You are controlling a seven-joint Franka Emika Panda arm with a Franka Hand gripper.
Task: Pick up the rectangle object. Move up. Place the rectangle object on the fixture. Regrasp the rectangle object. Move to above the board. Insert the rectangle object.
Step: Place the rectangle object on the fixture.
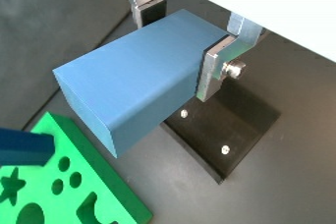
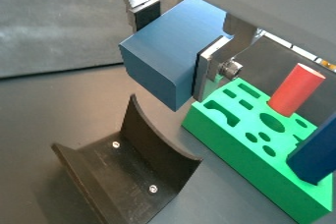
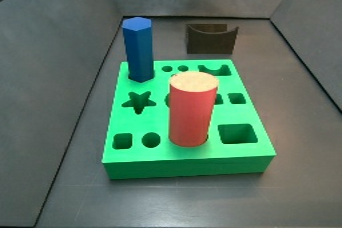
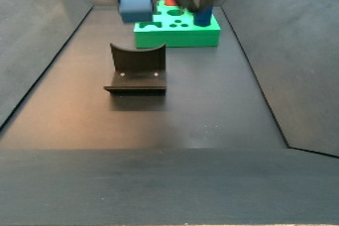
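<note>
The pincer [image 1: 187, 33] is clamped on the rectangle object [image 1: 132, 79], its silver fingers [image 1: 217, 66] pressing opposite faces, held in air above the fixture [image 2: 125, 169], the board [image 2: 256, 135] beside it.

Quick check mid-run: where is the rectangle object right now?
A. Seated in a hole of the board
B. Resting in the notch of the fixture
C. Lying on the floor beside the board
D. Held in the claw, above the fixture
D: in both wrist views the claw grips the rectangle object between its silver fingers, clear above the empty fixture, with the board off to the side.
</note>
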